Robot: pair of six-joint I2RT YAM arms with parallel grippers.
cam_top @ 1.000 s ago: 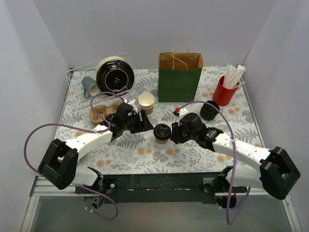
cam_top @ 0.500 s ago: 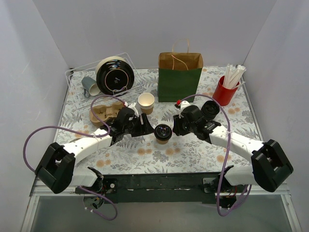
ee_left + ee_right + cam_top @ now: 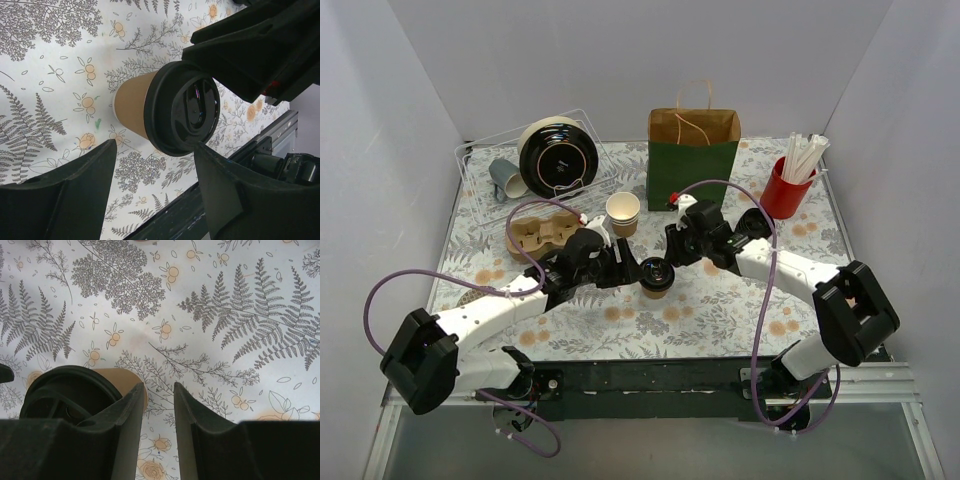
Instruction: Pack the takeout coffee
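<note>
Two arms meet near the middle of the fern-print tablecloth (image 3: 720, 310), where the takeout coffee (image 3: 656, 274) stands upright with its black lid on. The left gripper (image 3: 632, 268) is spread wide. In its wrist view one finger sits on each side of the cup, which lies between and just past the fingertips; whether either finger touches it cannot be told. The right gripper (image 3: 672, 243) hangs just beyond the cup and slightly to its right. Its fingers are drawn in to a narrow slit with only cloth showing between them, and the lid sits off to one side of them in its own wrist view. Farther back, well apart from the cup, the green-and-brown paper bag (image 3: 693, 160) stands upright with its mouth open.
</note>
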